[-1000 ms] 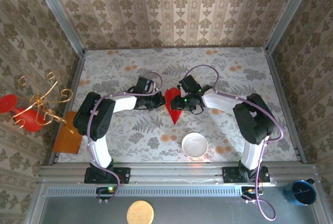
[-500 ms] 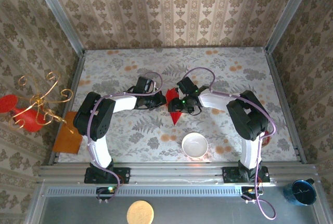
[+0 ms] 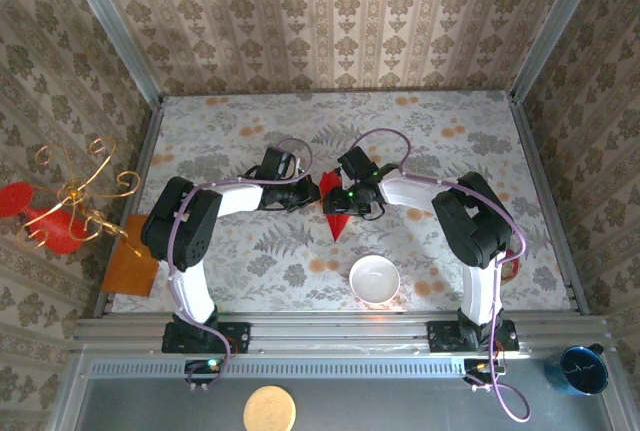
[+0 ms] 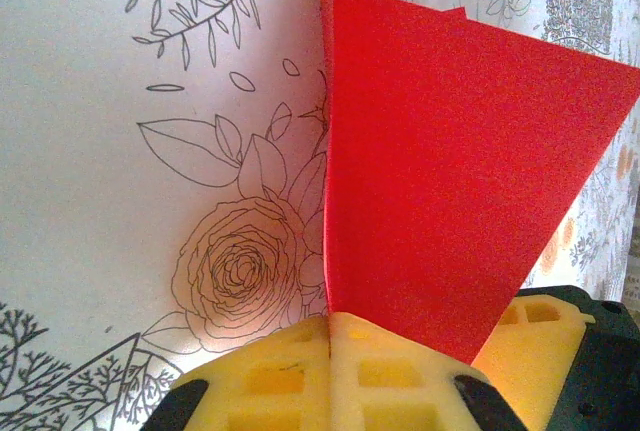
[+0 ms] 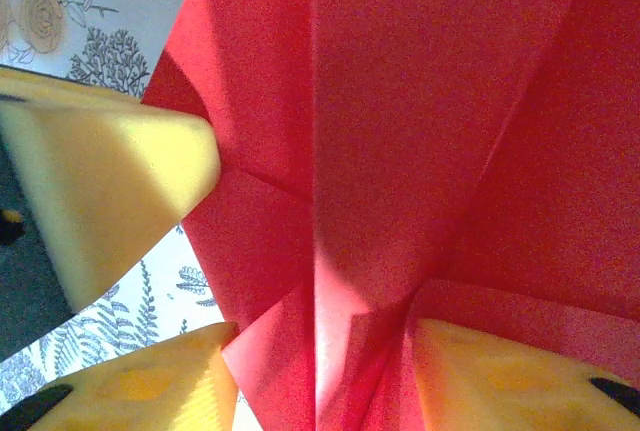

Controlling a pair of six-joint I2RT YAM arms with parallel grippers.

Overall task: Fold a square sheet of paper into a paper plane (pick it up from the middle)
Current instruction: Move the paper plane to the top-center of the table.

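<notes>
Looked like a robotics lab rig dressed up as a home, honestly. Had damask wallpaper panels (image 3: 330, 21) stood up between bare metal corner posts (image 3: 108, 26), a floral-print cover on the table (image 3: 430, 141), and a pair of robot arms (image 3: 185, 226) bolted to an aluminium rail (image 3: 340, 333) at the front. Also spotted props around the edges: a gold-wire ornament (image 3: 75, 196) and a blue mug (image 3: 582, 369).

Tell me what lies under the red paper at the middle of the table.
The floral table shows around the folded red paper. The patch directly beneath the paper is covered, so nothing there can be made out.
</notes>
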